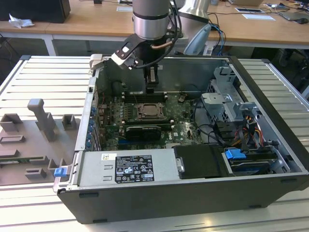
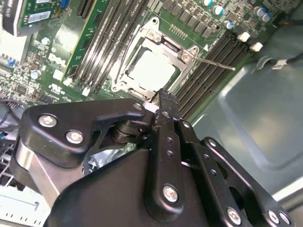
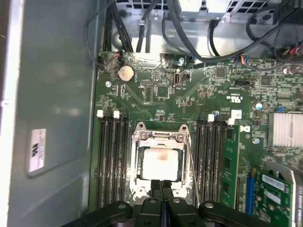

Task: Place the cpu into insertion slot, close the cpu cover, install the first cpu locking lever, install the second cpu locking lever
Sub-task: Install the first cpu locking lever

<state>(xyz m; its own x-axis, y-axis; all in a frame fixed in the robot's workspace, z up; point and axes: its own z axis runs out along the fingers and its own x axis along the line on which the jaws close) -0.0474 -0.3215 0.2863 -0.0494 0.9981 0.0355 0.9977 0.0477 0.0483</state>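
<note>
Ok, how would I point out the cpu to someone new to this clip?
Look inside the open computer case at the green motherboard. Between its two banks of long black memory slots sits a silvery square cpu cover. The cpu is the flat square showing through its window, pale and plain where the slots are dark and ribbed.

Couldn't see cpu cover (image 3: 159, 138) edge nearest the gripper (image 3: 161, 183), blocked by its pressed-together fingertips in both wrist views. Couldn't trace locking lever (image 3: 191, 170) end nearest the tool; buried under gripper knuckles. Saw gripper body cropped by frame edges in both wrist views. Couldn't see motherboard (image 2: 57, 47) patch behind gripper body. Couldn't judge seating of cpu (image 1: 147, 112) from exterior view, too small. Found arm (image 1: 150, 19) cropped above the wrist.
</note>
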